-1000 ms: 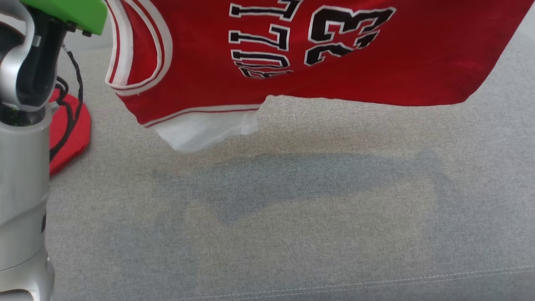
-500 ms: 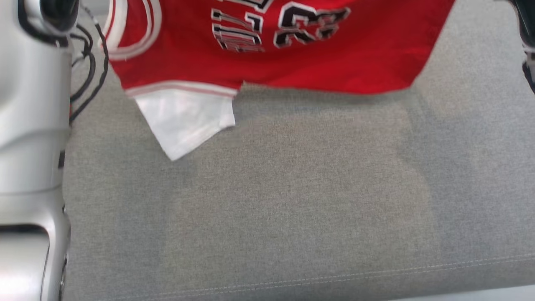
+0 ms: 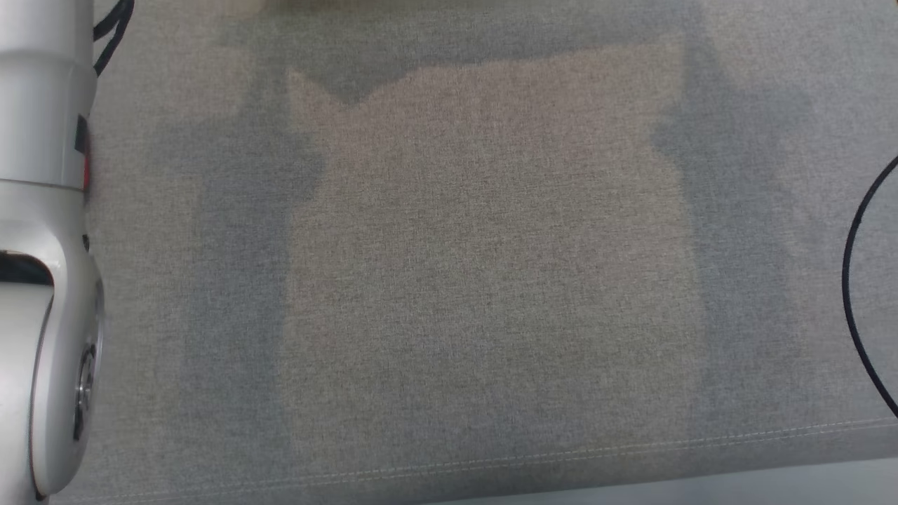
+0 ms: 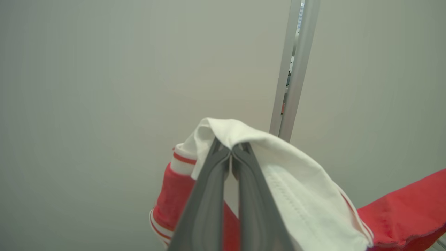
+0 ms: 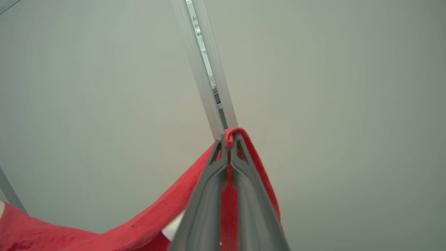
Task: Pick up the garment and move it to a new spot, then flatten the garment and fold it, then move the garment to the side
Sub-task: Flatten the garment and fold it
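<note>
1. two tools grip one garment [image 4: 299, 188], a red jersey with a white panel and red-and-white striped trim.
2. left tool [image 4: 230, 153] is pinched tight on a white fold, which drapes over its fingertips and falls to its right; red cloth with striped trim hangs to its left.
3. right tool [image 5: 228, 141] is closed on a red edge that wraps over its tips, the cloth sagging away to its lower left.

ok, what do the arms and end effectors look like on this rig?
The left end effector and right end effector: each two long matte dark-grey fingers, tapering, with triangular cut-outs near the tips. Head view: left arm is a glossy silver-white rounded shell with a small red-and-black mark; thin black cable beside it, another at the right edge.
</note>
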Tool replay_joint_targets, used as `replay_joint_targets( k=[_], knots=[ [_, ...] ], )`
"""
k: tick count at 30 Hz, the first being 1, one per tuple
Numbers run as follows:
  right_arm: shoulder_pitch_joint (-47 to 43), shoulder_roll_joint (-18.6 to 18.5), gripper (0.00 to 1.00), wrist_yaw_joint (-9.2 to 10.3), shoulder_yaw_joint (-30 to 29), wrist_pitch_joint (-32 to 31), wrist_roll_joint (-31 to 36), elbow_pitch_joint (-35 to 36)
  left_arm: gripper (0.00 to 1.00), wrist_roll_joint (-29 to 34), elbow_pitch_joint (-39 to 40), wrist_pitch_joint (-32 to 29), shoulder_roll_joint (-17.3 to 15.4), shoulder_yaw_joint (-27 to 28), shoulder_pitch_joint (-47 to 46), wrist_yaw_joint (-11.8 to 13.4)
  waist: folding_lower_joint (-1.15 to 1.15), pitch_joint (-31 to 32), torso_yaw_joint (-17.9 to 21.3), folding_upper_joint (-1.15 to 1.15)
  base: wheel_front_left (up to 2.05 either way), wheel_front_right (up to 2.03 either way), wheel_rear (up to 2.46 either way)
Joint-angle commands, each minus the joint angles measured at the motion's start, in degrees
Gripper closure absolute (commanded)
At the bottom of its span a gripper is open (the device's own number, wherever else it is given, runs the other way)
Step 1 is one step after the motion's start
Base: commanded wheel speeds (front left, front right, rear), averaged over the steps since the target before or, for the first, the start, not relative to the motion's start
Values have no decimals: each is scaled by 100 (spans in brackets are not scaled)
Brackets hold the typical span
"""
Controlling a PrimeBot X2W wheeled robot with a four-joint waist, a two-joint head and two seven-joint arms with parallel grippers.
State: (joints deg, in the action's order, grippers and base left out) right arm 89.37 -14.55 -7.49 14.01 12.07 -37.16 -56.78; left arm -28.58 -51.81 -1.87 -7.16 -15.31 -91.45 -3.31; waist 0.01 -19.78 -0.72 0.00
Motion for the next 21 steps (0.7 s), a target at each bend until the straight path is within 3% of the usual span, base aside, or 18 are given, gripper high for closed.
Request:
replay_joint_targets(
  k=[1, 5, 9, 14, 21],
  knots=[
    [127, 88, 100, 1, 48, 57, 37, -196, 100, 1, -230, 55, 44, -27, -89, -65, -1, -253, 11, 0, 0, 0, 0],
    [250, 219, 100, 1, 214, 130, 95, -655, 100, -151, -816, 154, 174, -72, -23, -233, -1, -583, -3, 0, 0, 0, 0],
    [12, 140, 100, 1, 500, 111, -91, -609, 100, -510, -1183, 310, 315, 16, 226, -338, -1, -893, -105, 0, 0, 0, 0],
    [-852, -231, 100, 1, 1134, 125, -714, 240, 100, -818, -1150, 877, 401, -110, 923, -415, -1, -1079, -215, 0, 0, 0, 0],
    [-2394, -869, 100, 1, 1598, 270, -1781, 1690, 100, -1218, -237, 1571, 418, -360, 2226, -423, -1, -967, -260, 0, 0, 0, 0]
  ],
)
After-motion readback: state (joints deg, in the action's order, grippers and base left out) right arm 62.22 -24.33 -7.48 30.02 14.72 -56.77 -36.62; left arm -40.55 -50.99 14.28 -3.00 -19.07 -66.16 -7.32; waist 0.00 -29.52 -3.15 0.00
